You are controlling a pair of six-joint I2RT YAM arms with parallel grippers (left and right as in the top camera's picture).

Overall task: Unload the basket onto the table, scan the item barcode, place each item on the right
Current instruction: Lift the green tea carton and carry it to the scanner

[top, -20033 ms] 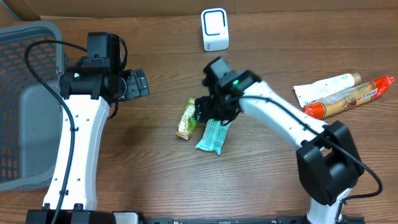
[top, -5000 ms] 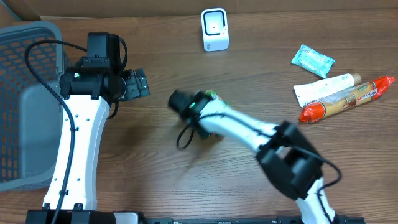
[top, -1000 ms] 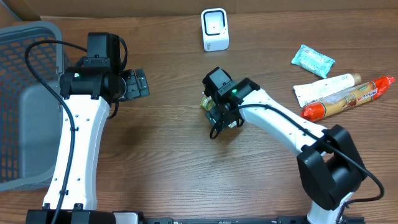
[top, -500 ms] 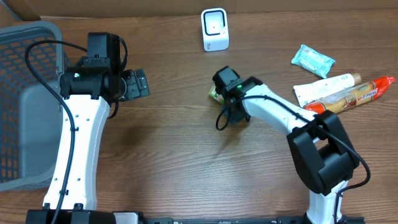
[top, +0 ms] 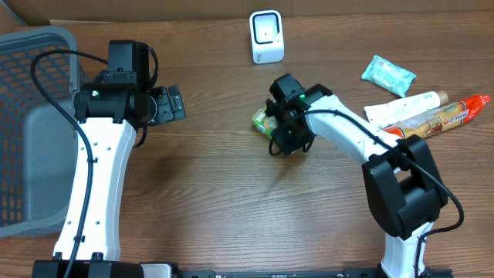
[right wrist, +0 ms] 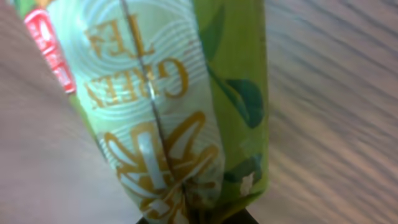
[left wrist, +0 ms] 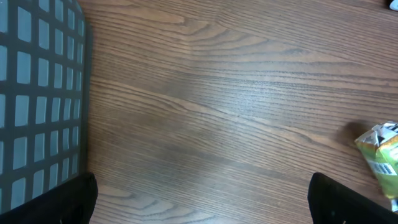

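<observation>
The item, a green tea packet (top: 262,120), lies left of my right gripper (top: 275,123) in mid-table. In the right wrist view the packet (right wrist: 168,106) fills the frame, its crimped end pinched in my right gripper (right wrist: 193,219), which is shut on it. No barcode shows on that face. The white scanner (top: 267,36) stands at the back, apart from the packet. My left gripper (top: 174,104) hovers open at the left; its view (left wrist: 201,208) shows bare wood between wide-set fingertips (left wrist: 74,199) and the packet's end (left wrist: 380,152) at the right edge.
A grey mesh basket (top: 31,116) stands at the far left, its wall (left wrist: 37,93) close to my left gripper. At the right lie a teal packet (top: 388,75), a white tube (top: 405,108) and a red sausage pack (top: 432,122).
My right gripper has closed its jaws on the green tea packet while shifting a little to the right. The left arm has not moved.
</observation>
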